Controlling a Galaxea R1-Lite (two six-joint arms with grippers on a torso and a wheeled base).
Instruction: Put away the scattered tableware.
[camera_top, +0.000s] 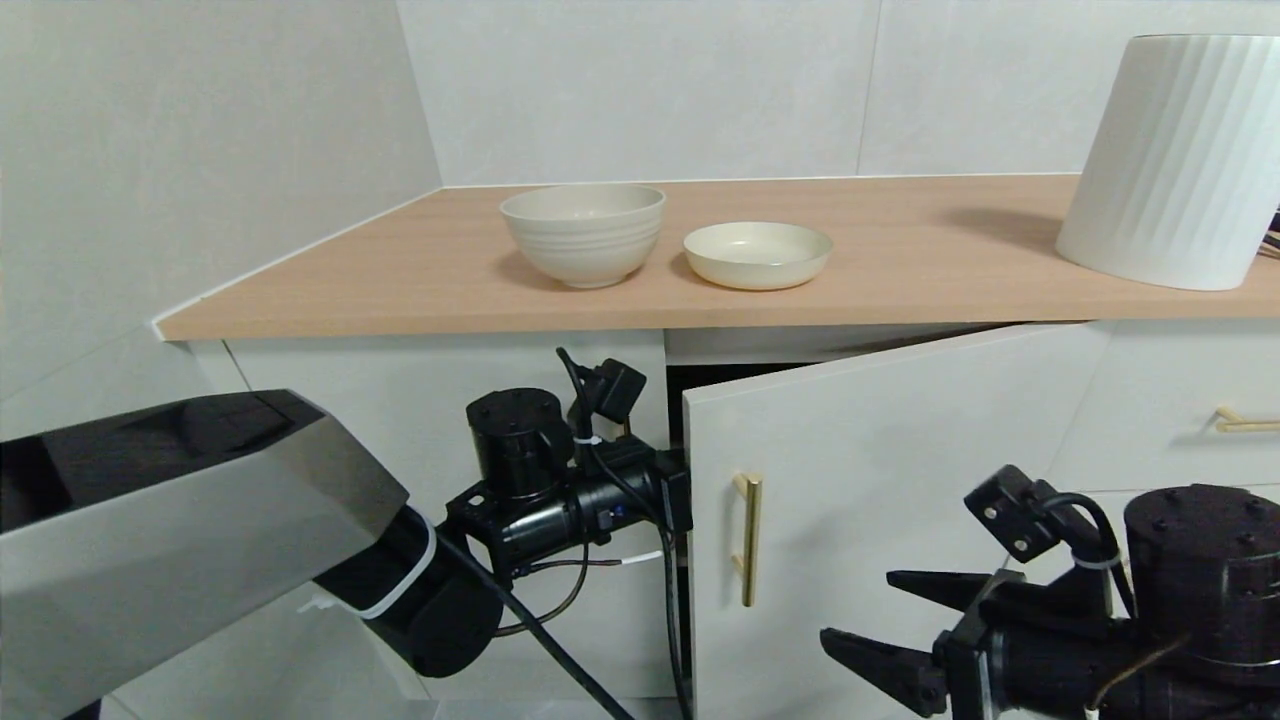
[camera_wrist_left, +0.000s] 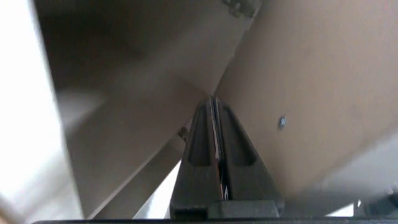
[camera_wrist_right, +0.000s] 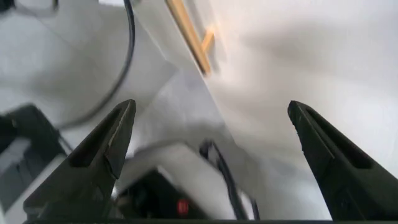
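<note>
A deep cream bowl (camera_top: 583, 235) and a shallow cream dish (camera_top: 757, 254) stand side by side on the wooden countertop (camera_top: 400, 280). Below them a white cabinet door (camera_top: 860, 480) with a gold handle (camera_top: 746, 540) hangs ajar. My left gripper (camera_top: 680, 495) is at the door's free edge, its tips hidden behind the panel. In the left wrist view the gripper (camera_wrist_left: 213, 102) is shut with nothing in it, inside the cabinet against the door's inner face (camera_wrist_left: 311, 81). My right gripper (camera_top: 858, 606) is open and empty, low in front of the door, to the right of the handle (camera_wrist_right: 189, 34).
A tall white ribbed container (camera_top: 1180, 160) stands at the counter's right end. A drawer with a gold handle (camera_top: 1245, 422) lies right of the open door. Tiled walls close the corner behind and to the left of the counter.
</note>
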